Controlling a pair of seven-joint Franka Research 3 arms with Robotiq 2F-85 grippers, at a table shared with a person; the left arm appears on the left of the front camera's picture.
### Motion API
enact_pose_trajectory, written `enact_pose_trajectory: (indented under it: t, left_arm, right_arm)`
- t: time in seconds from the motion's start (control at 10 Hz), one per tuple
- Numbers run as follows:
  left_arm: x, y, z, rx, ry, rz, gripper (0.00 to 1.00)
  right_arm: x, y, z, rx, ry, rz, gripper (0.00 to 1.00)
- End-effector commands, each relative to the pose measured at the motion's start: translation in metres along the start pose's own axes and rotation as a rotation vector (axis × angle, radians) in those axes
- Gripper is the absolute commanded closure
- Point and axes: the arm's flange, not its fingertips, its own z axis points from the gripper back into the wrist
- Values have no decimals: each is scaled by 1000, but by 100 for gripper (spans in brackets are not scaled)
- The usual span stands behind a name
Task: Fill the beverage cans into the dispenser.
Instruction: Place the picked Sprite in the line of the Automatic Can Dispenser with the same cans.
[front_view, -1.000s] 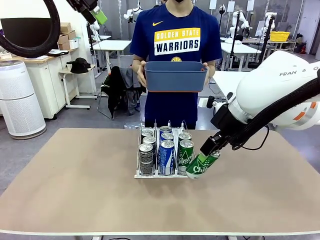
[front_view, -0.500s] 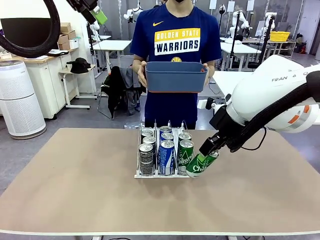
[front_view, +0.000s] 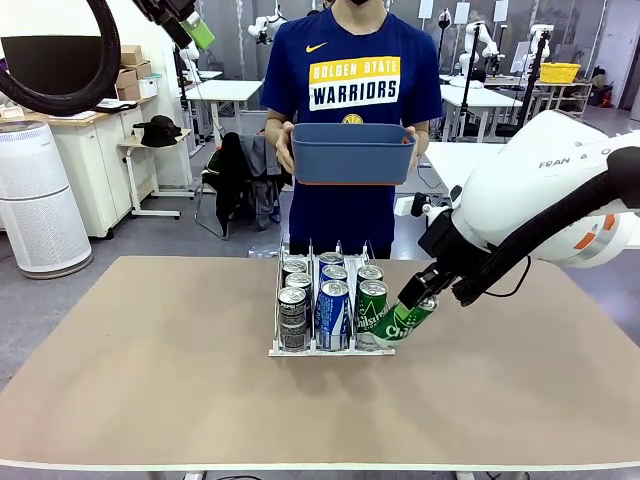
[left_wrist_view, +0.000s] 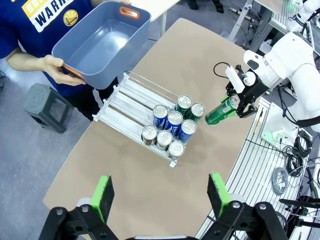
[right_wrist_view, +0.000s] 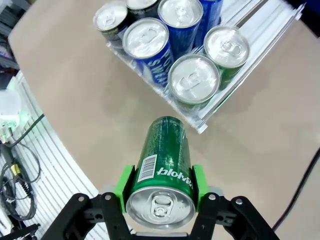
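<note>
Right wrist: fingers (right_wrist_view: 159, 187) clamping green can (right_wrist_view: 163, 150)

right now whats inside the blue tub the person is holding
From the left wrist view the blue tub looks empty, its bare floor showing. The corner under its near rim is hidden. The front view shows just its outer wall.

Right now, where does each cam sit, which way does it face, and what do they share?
Front: fixed at the robot's table edge, facing the person holding a tub; right arm shows.
Left wrist: high up, looking down on the table; open left end effector at the bottom.
Right wrist: just above the rack, looking along the right end effector, shut on a green can.
All share the rack of cans.
</note>
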Motion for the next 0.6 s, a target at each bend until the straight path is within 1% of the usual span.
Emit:
enact_pose_trajectory:
  t: [0.0,0.2,0.3,0.4,0.5]
  left_arm:
    - [-4,1,-1,-7,-20,-8,0]
    - [-4,1,-1,-7,-20,-8,0]
    - [-4,1,-1,-7,-20,-8,0]
    - [-4,1,-1,-7,-20,-8,0]
    - [-4,1,-1,-7,-20,-8,0]
  right_arm:
    - [4,-3,-17,-45,-63,41,42]
    - [5,-8,-18,-34,-82,58,42]
    - [11,-12,-25,-46,-106,52,42]
    - [14,-13,-29,-33,-121,53,42]
    - [16,-15,-27,-21,-120,59,42]
